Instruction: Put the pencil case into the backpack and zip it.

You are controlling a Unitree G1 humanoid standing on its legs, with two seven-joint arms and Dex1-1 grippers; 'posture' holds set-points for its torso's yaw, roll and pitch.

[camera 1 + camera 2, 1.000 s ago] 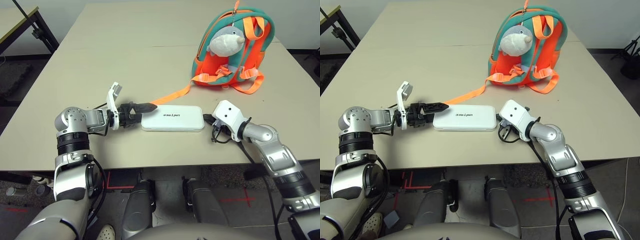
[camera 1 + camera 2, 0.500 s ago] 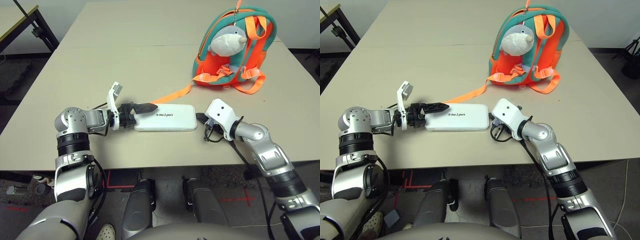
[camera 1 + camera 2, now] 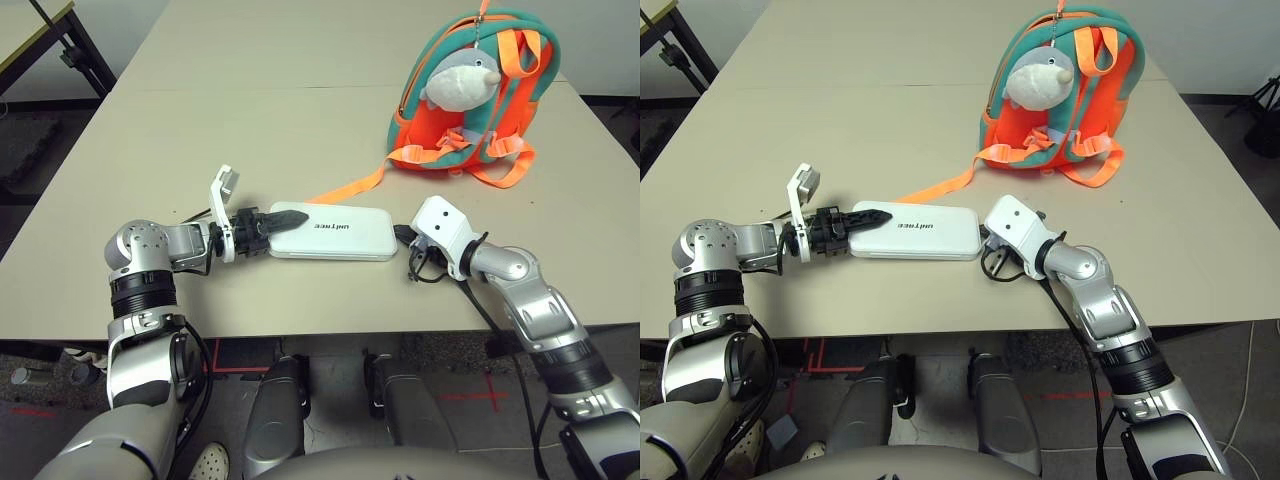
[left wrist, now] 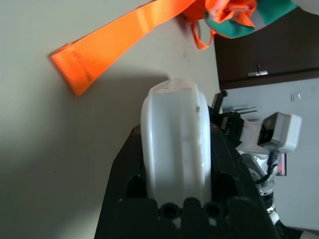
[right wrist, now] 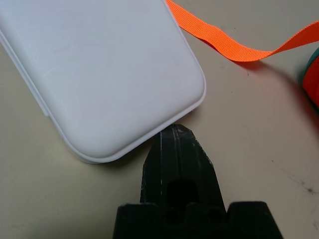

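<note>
The left end effector (image 3: 288, 222) is closing on the near end of the flat white rounded-rectangle pencil case (image 3: 340, 233), one black finger lying over its top face and the other beneath. The case reaches from there across toward the right end effector (image 5: 176, 130), whose black fingers are pressed together, their tips at the case's other end. The case has smooth, glossy plastic faces, softly rounded corners, a thin seam running along its side and small dark grey lettering, "UNITREE", on top. Just beyond the left end effector, the loose end of an orange webbing strap (image 4: 114, 42) lies behind the case on the pale beige worktop (image 3: 240, 130). Farther out, beyond the right end effector, stands the orange and teal fabric backpack (image 3: 440, 120), a grey-and-white plush dolphin-like charm (image 3: 463, 80) hanging on its front.
</note>
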